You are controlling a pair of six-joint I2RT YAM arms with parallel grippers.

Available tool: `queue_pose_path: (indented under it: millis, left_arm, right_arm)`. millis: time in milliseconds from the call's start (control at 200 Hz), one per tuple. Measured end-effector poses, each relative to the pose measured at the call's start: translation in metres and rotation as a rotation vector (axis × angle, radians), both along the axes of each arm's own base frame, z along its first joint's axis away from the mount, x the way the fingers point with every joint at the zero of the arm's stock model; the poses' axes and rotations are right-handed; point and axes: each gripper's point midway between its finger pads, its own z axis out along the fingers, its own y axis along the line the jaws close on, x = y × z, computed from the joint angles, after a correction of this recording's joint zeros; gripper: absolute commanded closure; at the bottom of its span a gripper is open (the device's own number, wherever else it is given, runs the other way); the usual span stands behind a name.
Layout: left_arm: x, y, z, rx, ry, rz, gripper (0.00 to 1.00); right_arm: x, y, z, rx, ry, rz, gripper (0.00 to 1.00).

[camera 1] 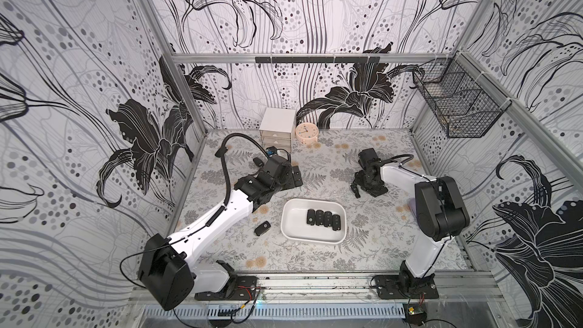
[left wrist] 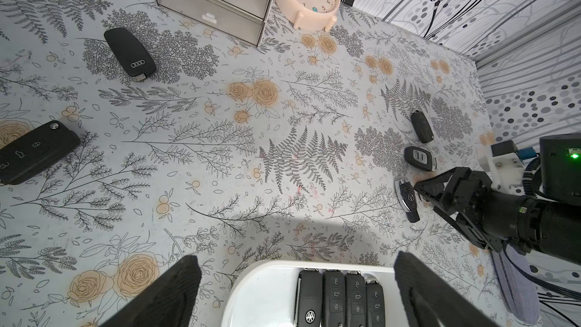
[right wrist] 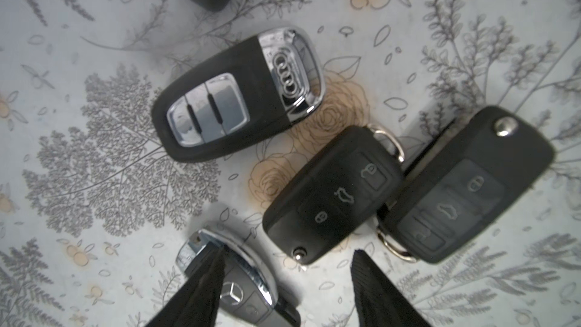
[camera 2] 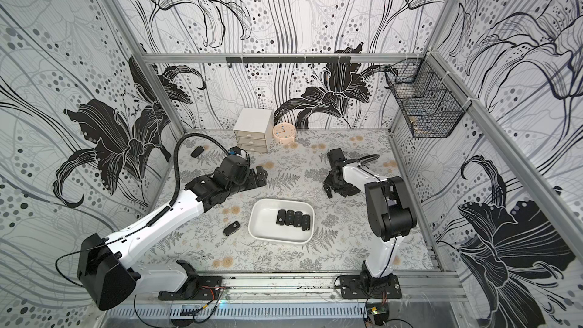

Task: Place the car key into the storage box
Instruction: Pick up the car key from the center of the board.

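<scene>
Right wrist view catches us partway through. The right gripper (right wrist: 288, 250) hangs low over a cluster of loose keys, jaws apart and clamping nothing. One finger (right wrist: 198, 287) overlaps the Mercedes key (right wrist: 242, 294), and the end of a Volkswagen flip key (right wrist: 333, 196) lies between the fingertips. We cannot tell which of the two it is after. An Audi smart key (right wrist: 239, 95) and a second flip key (right wrist: 465, 190) lie close by on the table (right wrist: 94, 215).

In both top views the storage box (camera 1: 295, 219) holds four key fobs (camera 1: 323, 219) in a row, so that much is done. Another flip key (camera 1: 262, 228) lies just beside the box, and an Audi fob (left wrist: 130, 55) lies farther off. The left gripper (left wrist: 295, 257) hovers wide open and empty above the box's rim. We judge several keys are left to move.
</scene>
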Motion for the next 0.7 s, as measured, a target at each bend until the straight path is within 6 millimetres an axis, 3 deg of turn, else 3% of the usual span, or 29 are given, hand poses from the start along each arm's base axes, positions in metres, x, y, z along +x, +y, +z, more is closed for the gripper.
queue_pose_path:
  millis: [150, 386, 701]
  left_arm:
    - [0.002, 0.006, 0.003, -0.002, -0.006, 0.000, 0.01]
    - [0.003, 0.020, 0.006, -0.012, -0.012, 0.016, 0.01]
    - [0.001, 0.027, 0.003, -0.024, -0.004, 0.017, 0.01]
  right_arm:
    - [0.001, -0.007, -0.007, 0.002, 0.017, -0.043, 0.34]
    - [0.020, -0.008, -0.005, -0.004, -0.001, -0.068, 0.39]
    - [0.022, -0.022, -0.009, -0.042, 0.029, -0.095, 0.45]
